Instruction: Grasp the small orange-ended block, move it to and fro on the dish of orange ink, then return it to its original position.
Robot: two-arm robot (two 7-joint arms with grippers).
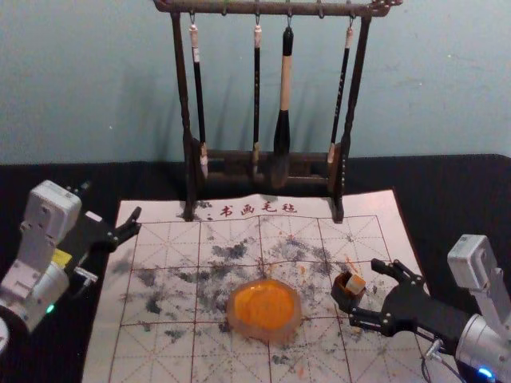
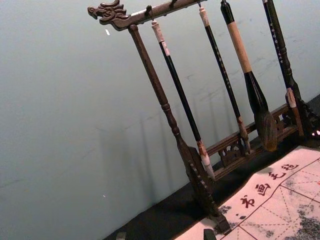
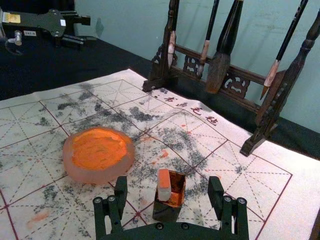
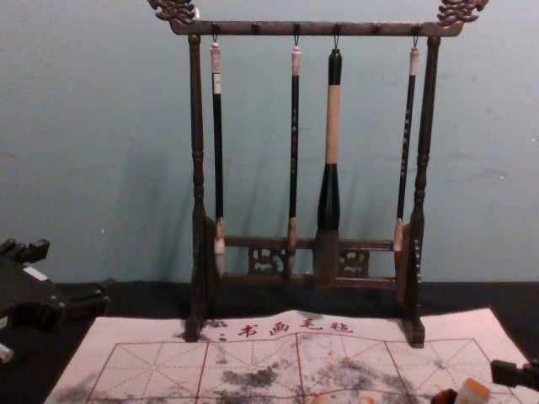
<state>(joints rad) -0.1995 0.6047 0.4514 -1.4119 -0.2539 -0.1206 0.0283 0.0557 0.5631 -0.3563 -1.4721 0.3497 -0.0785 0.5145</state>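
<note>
Right wrist view: open right hand (image 3: 167, 192) faces boxed block (image 3: 164, 187), open left hand (image 3: 86, 31) idles beyond dish (image 3: 87, 175); grasp, inking, return apparently remain.

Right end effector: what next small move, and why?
I'd probably ease the right end effector slightly forward before closing, assuming the pick isn't done: it is open, and the small orange-ended block, standing in the dark open-topped box, appears just ahead of the gap between its fingertips.
</note>
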